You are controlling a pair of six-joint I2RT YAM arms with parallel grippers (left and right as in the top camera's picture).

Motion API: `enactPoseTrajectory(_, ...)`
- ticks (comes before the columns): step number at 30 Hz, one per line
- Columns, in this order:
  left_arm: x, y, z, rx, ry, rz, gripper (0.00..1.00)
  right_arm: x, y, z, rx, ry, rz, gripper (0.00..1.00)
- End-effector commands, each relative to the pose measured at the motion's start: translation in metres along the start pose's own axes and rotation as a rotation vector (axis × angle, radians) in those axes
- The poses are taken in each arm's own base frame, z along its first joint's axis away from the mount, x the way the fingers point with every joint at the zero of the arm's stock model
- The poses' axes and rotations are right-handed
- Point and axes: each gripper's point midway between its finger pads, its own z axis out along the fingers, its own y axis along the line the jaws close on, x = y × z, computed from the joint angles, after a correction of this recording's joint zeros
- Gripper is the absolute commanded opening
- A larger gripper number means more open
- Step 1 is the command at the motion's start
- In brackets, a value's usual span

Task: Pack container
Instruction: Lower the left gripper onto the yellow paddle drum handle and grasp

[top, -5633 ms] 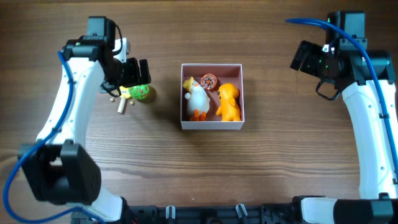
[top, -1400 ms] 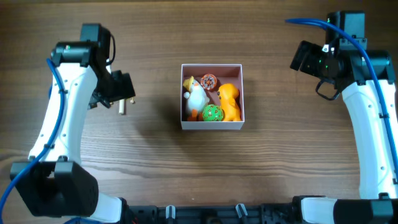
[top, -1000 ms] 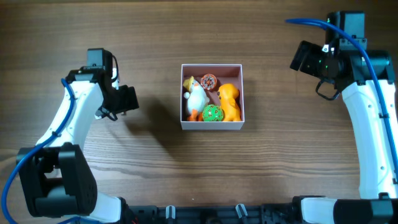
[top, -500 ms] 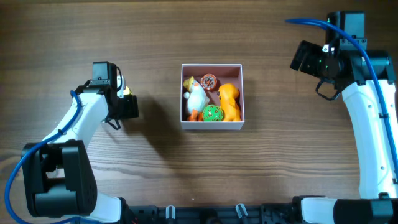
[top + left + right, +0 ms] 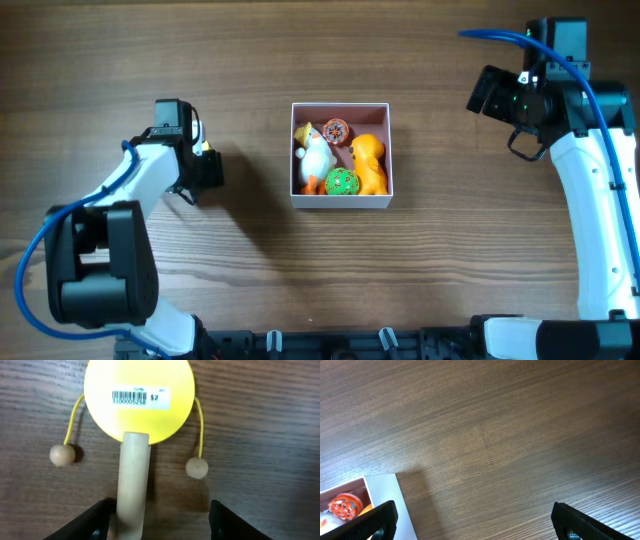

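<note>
1. The container (image 5: pixel 340 203) sits mid-frame on the dark wood-grain table (image 5: pixel 450 270), with toys (image 5: pixel 316 155) inside.
2. The left gripper (image 5: pixel 160 522) has its jaws spread, straddling the handle (image 5: pixel 133 485) of a yellow rattle drum (image 5: pixel 139 395); the handle's end is cut off.
3. The right gripper (image 5: pixel 472 510) has its jaws released and empty.

From overhead I can't see the rattle drum (image 5: pixel 139 397): the left gripper (image 5: pixel 203 168) covers it, bar a yellow sliver. On the left wrist view its handle (image 5: pixel 132 490) runs off the bottom edge, and the fingers (image 5: pixel 97 520) are cut off there too. The digits on the barcode label (image 5: pixel 141 397) are small, but I can read them. The right wrist view crops the container (image 5: pixel 402 499) to one corner.
</note>
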Motion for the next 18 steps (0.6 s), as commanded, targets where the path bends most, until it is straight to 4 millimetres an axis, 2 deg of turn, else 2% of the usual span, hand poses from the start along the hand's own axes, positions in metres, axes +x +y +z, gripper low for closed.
enactPoseTrajectory(1,0.005,0.007,0.007,-0.033,0.022,0.01,0.63,0.0,0.002,0.002,-0.007,0.005,0.007,1.0)
enactPoseTrajectory(4,0.004,0.012,0.007,-0.066,0.016,0.01,0.6,0.0,0.002,0.002,-0.007,0.005,0.007,1.0)
enactPoseTrajectory(13,-0.012,0.011,0.007,-0.06,-0.048,0.008,0.45,0.0,0.002,0.002,-0.007,0.005,0.007,1.0)
enactPoseTrajectory(18,-0.016,0.01,0.007,-0.058,-0.065,0.008,0.41,0.0,0.002,0.002,-0.007,0.005,0.006,1.0)
